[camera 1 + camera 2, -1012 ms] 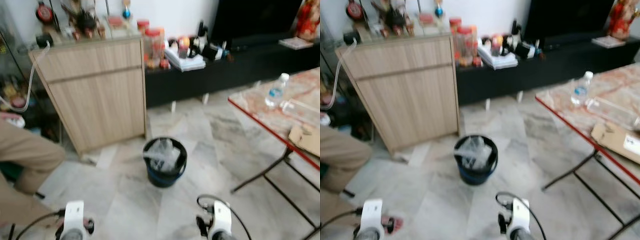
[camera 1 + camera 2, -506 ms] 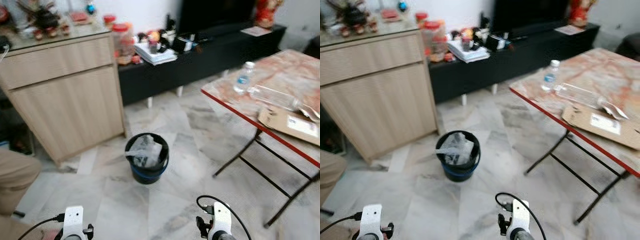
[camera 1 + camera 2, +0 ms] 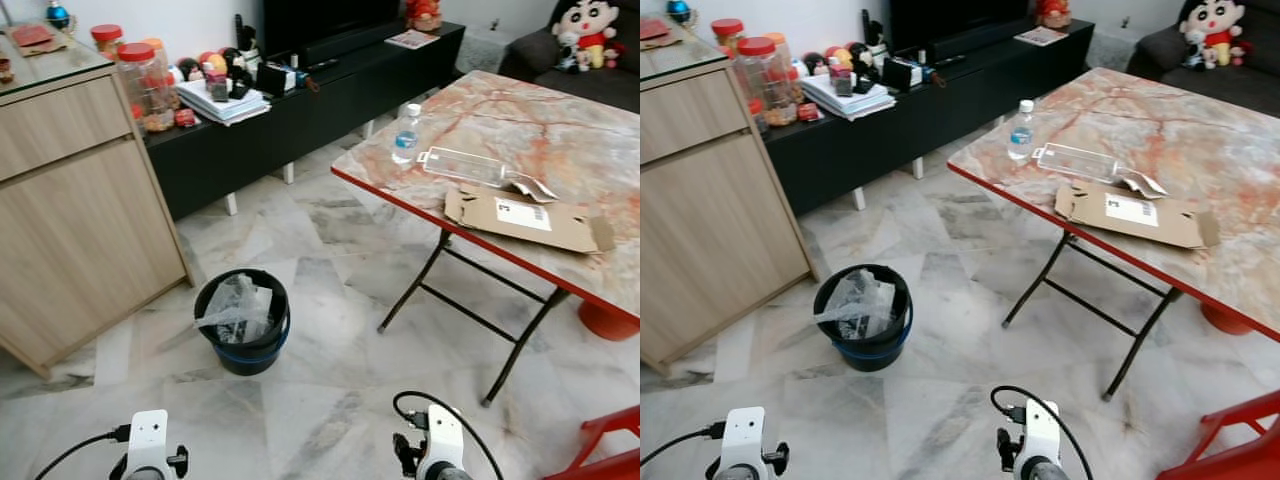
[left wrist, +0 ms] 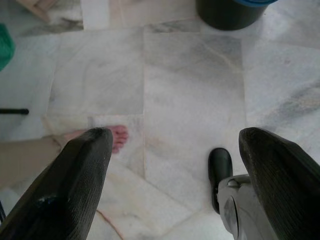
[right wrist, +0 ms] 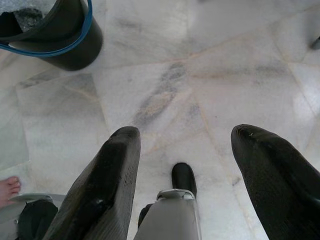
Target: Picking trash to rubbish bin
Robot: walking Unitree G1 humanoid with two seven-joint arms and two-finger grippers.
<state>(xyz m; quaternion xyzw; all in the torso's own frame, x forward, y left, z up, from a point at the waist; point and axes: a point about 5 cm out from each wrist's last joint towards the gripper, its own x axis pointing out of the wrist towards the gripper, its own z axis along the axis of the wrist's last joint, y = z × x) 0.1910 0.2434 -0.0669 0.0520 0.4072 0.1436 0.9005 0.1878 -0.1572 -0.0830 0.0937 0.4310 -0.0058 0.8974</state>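
While both grippers hang wide open, empty | step: locating trash | next: approach flattened cardboard box (image 3: 525, 216) on marble-top table (image 3: 480, 120), bin (image 3: 241, 322) left

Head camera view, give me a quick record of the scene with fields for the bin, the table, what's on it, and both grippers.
bin: black rubbish bin on the marble floor, clear plastic inside
table: red-edged marble-top folding table
on table: water bottle upright, clear plastic tray, flattened cardboard
left gripper: open, empty, above the floor
right gripper: open, empty, above the floor
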